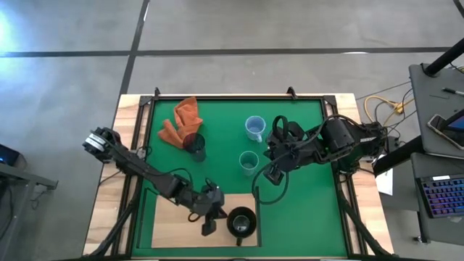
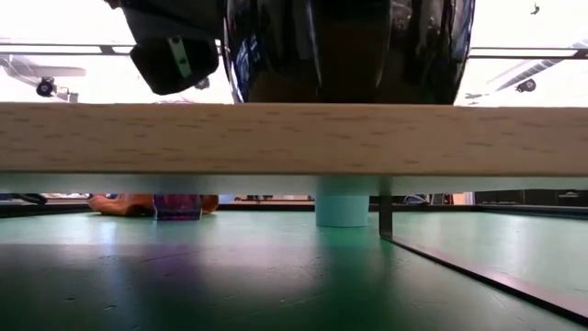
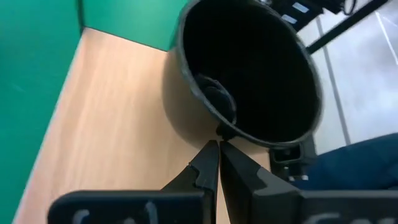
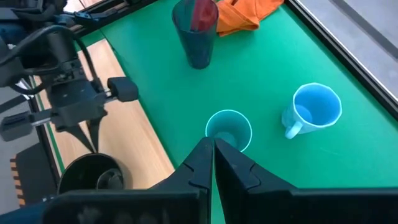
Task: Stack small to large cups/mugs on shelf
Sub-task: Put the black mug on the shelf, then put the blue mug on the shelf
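The black mug [image 1: 241, 221] stands upright on the light wooden shelf [image 1: 174, 217] at the table's near edge; it also shows in the low view [image 2: 349, 51]. My left gripper [image 3: 217, 146] is shut, its tips at the mug's rim on the mug's left side. The teal-green cup [image 1: 249, 161], the light blue mug [image 1: 254, 128] and the dark purple cup [image 1: 196, 145] stand upright on the green mat. My right gripper [image 4: 211, 144] is shut and empty, just to the right of the teal-green cup [image 4: 229, 130]. My left gripper points its shut fingertips [image 3: 210, 155] slanting down at the black mug's rim [image 3: 214, 118] on the mug's left side. Whether they touch the rim, I cannot tell. The mug stands with its base on the shelf.
An orange cloth [image 1: 181, 119] lies at the far left of the mat, against the purple cup. The shelf is raised on legs above the green mat [image 2: 276, 267]. Open mat lies to the right of the shelf.
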